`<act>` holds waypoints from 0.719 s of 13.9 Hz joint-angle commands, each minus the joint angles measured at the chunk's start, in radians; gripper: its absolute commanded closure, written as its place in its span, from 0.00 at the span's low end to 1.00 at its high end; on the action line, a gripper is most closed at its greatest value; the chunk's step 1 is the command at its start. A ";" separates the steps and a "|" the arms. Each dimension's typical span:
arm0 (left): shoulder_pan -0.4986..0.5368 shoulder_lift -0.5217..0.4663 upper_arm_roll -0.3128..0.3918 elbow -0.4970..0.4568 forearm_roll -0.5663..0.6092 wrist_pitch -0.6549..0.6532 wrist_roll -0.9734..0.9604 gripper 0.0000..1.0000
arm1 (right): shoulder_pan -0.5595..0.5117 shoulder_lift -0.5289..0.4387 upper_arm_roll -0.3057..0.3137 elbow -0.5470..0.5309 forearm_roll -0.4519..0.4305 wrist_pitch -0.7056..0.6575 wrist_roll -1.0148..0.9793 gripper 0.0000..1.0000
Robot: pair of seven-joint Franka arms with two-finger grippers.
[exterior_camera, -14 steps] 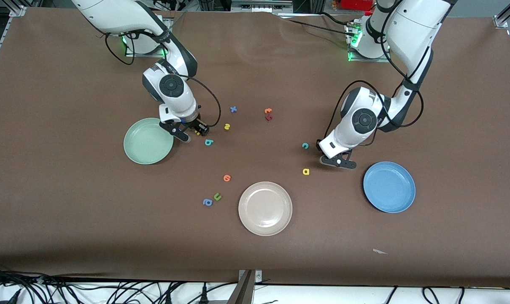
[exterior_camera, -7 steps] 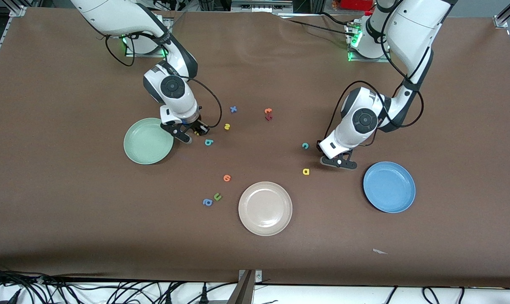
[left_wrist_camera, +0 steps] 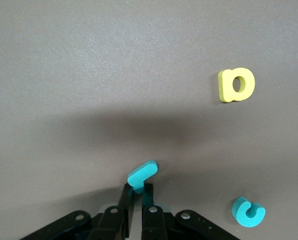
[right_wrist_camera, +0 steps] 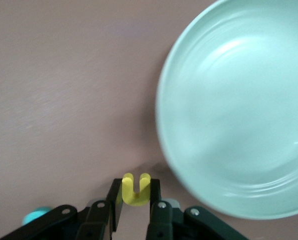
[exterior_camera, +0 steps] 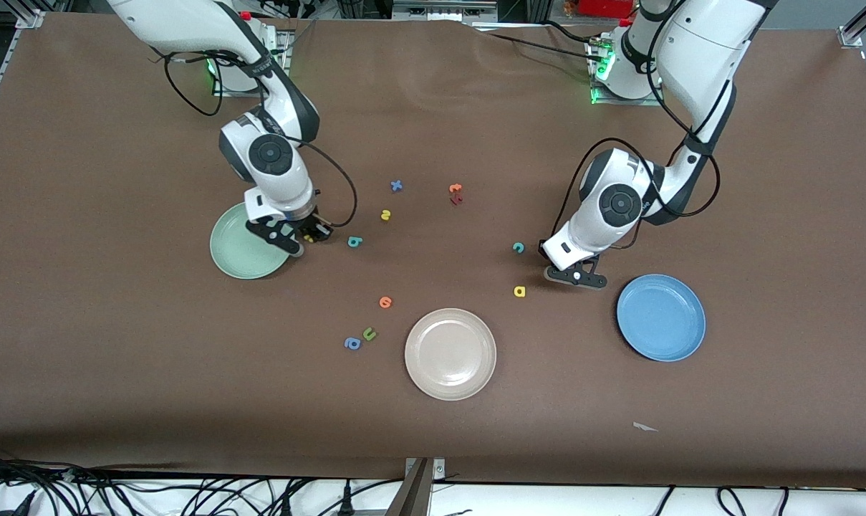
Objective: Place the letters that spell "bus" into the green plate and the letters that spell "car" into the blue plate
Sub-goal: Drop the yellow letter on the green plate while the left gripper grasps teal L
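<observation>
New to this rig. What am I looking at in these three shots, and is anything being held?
Two robot arms share a brown table. One picture looks down from across the table; each of the other two comes from a camera on an arm's wrist.

On the table lie three plates, the green plate, the blue plate and a cream plate, with small foam letters scattered between them.

The right gripper, beside the green plate's rim, has its jaws shut on a yellow "u". The left gripper, low over the table near the blue plate, has its jaws shut on a teal "r". A teal "c" and a yellow "a" lie close by.
</observation>
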 commanded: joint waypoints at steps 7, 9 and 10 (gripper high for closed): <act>0.000 0.019 0.004 0.017 0.044 0.011 -0.015 0.96 | 0.002 -0.068 -0.102 -0.030 -0.010 -0.092 -0.203 0.01; 0.000 0.017 0.004 0.017 0.044 0.011 -0.015 0.97 | 0.005 -0.066 -0.090 -0.019 0.000 -0.092 -0.189 0.01; 0.000 0.017 0.004 0.017 0.044 0.011 -0.014 0.97 | 0.006 -0.063 -0.078 -0.015 -0.001 -0.092 -0.154 0.01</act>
